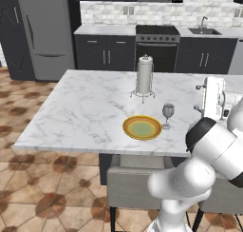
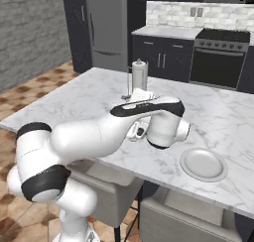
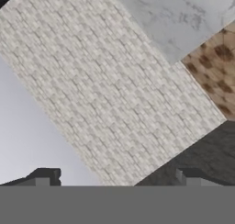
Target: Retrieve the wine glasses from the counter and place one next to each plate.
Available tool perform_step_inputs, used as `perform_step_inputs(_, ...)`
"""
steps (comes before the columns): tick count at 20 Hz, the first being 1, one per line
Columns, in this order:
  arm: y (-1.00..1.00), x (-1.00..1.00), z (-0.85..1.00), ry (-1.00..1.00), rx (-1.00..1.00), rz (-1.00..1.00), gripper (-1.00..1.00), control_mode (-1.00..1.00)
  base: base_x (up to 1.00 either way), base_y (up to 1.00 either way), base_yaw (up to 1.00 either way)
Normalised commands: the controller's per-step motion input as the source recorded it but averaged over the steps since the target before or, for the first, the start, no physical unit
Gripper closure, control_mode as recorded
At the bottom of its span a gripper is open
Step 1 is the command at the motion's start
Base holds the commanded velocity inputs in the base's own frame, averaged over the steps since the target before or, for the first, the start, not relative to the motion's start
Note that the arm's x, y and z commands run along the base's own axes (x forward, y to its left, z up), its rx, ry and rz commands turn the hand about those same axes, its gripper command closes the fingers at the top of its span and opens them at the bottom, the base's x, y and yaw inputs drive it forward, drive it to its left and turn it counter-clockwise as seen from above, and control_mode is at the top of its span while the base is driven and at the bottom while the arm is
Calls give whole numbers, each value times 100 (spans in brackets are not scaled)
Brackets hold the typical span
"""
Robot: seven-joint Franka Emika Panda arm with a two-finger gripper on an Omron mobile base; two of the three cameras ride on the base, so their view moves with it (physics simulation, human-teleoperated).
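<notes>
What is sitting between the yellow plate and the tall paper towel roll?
Nothing: bare marble island top lies between the yellow plate and paper towel roll in the left base view. The wine glass stands right of the plate.

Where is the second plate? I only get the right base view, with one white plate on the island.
Observer: The left base view shows a yellow-orange plate on the island, in front of the paper-towel roll.
Operator: Any glass by it?
Observer: Yes, one wine glass stands upright close beside it, on its right.
Operator: Is the robot's hand holding anything?
Observer: No. In the hand view the gripper has its jaws wide apart with nothing between them.
</notes>
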Motion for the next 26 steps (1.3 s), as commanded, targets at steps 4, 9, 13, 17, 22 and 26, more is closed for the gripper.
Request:
perform_step_inputs(4, 29, -40, 6, 0, 1, 2, -100, -100, 0, 0, 0)
perform_step_inputs(9, 22, -17, -1, 0, 3, 0, -100, -100, 0, 0, 0)
perform_step_inputs(13, 28, -41, 0, -5, 13, 0, -100, -100, 0, 0, 0)
perform_step_inputs(17, 20, -54, 0, -7, 20, 0, -100, -100, 0, 0, 0)
perform_step_inputs(22, 1, -43, 16, -10, 14, 0, -100, 100, -12, 1, 0)
perform_step_inputs(26, 0, 0, 0, 0, 0, 0, -100, 100, -82, 26, 0)
